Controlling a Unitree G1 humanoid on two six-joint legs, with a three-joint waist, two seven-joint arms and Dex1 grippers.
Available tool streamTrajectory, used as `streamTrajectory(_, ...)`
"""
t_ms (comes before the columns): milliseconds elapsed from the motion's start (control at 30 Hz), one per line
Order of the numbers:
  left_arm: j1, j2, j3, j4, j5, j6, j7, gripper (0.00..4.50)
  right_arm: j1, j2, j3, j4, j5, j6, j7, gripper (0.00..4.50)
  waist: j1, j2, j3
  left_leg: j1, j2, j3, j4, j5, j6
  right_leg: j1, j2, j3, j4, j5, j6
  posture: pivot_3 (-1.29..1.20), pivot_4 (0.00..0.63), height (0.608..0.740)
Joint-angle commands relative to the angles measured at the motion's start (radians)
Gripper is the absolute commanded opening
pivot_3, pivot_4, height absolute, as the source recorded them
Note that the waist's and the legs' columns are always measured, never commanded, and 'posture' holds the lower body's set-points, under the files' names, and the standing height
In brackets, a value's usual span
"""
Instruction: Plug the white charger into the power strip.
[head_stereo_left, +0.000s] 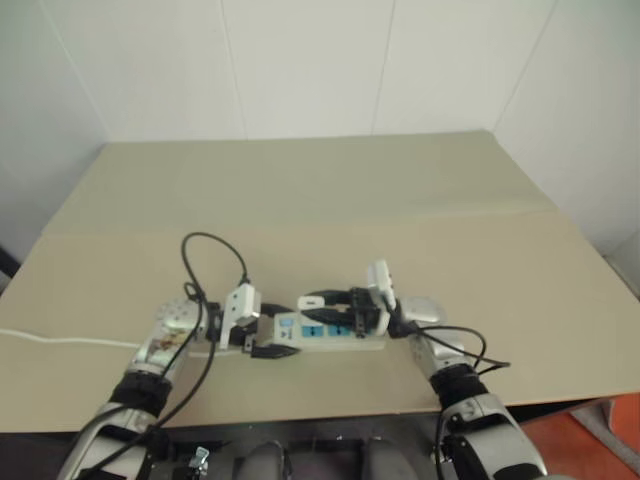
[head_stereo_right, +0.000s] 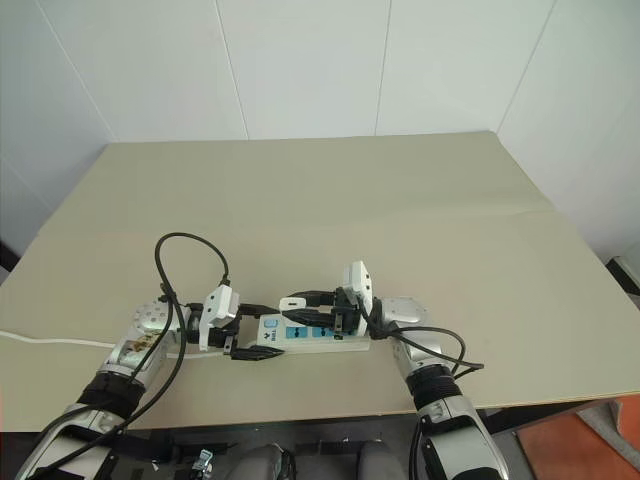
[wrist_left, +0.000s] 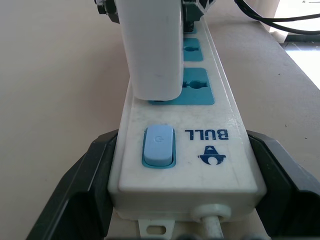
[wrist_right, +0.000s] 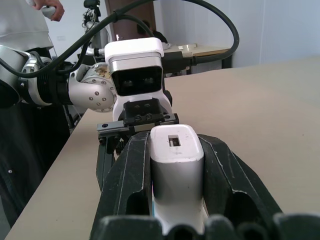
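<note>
Table (head_stereo_left: 330, 200) surface is a flat beige board, bare and open toward the far wall and both sides; the work sits close to the near edge, leaving little margin there. Power strip (head_stereo_right: 310, 338) lies lengthwise across that near strip of the table, a long white glossy plastic bar with blue sockets, a pale blue rocker switch (wrist_left: 159, 146) and a thin white cord (head_stereo_left: 60, 341) running off toward the robot's left. Left gripper (wrist_left: 185, 195) straddles the switch end, one black finger on each long side of the bar, jaws set wide around it. Right gripper (wrist_right: 176, 200) is clamped on the white charger (wrist_right: 176, 155), a smooth rounded-edge white block, one finger flat against each side. The charger stands over the socket nearest the switch, its lower end at the blue face; the prongs are hidden, so seating depth cannot be judged. Farther sockets are partly covered by the right gripper in the head views. A person (wrist_right: 25, 20) stands near the robot's left arm, cut off at the frame edge.
</note>
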Motion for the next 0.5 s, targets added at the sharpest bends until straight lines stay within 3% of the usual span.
streamTrajectory(33,0.015,0.005,-0.021,0.036,0.054,0.008,0.003,3.29,0.013,0.001,0.023,0.030,-0.032,-0.025,0.020,1.12,0.000,0.000,0.000,0.000,0.000,0.000,0.000,0.000,0.000,0.000,0.000,0.000,0.000,0.000,0.000,0.00,0.150,0.740)
streamTrajectory(267,0.013,0.011,-0.023,0.031,0.058,0.005,-0.001,3.29,0.007,0.005,0.045,0.117,-0.090,-0.102,0.006,1.12,-0.002,0.000,0.000,0.003,0.000,0.000,-0.001,0.000,0.000,0.002,0.000,0.000,0.000,0.000,0.000,0.00,0.150,0.740)
streamTrajectory(500,0.013,0.009,-0.022,0.022,0.058,0.010,-0.005,3.29,-0.018,0.002,0.069,0.196,-0.120,-0.064,-0.011,1.12,-0.005,-0.001,-0.001,0.007,0.002,0.000,-0.002,0.000,0.000,0.004,0.000,0.001,0.000,0.000,0.000,0.00,0.150,0.740)
